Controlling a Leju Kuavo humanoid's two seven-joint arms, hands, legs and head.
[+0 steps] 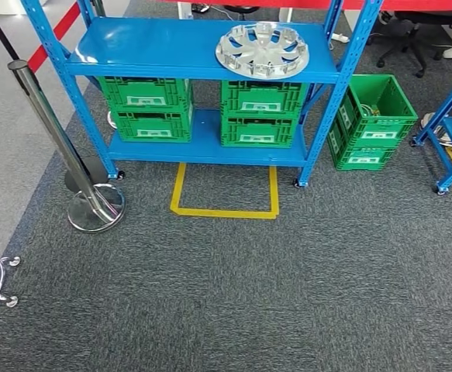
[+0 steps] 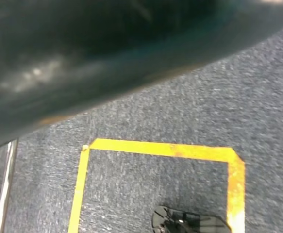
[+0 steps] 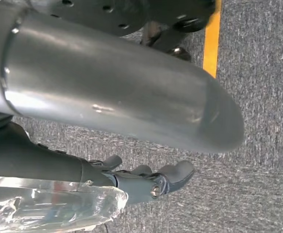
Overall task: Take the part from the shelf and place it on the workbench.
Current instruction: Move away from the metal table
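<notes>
The part, a silver wheel cover (image 1: 262,49) with spokes, lies flat on the top board of the blue shelf (image 1: 153,46), toward its right end. Nothing touches it. In the right wrist view my right hand (image 3: 147,145) hangs over the grey carpet, its thick grey thumb (image 3: 132,97) and darker fingers (image 3: 169,177) stretched out with nothing between them. A dark blurred shape (image 2: 95,53) crosses the left wrist view; how my left hand stands cannot be made out there.
Green crates (image 1: 147,108) (image 1: 261,112) sit on the lower shelf board, and another pair (image 1: 372,120) stands on the floor to the right. A yellow tape square (image 1: 226,198) marks the carpet before the shelf. A tilted chrome barrier post (image 1: 65,147) stands at the left.
</notes>
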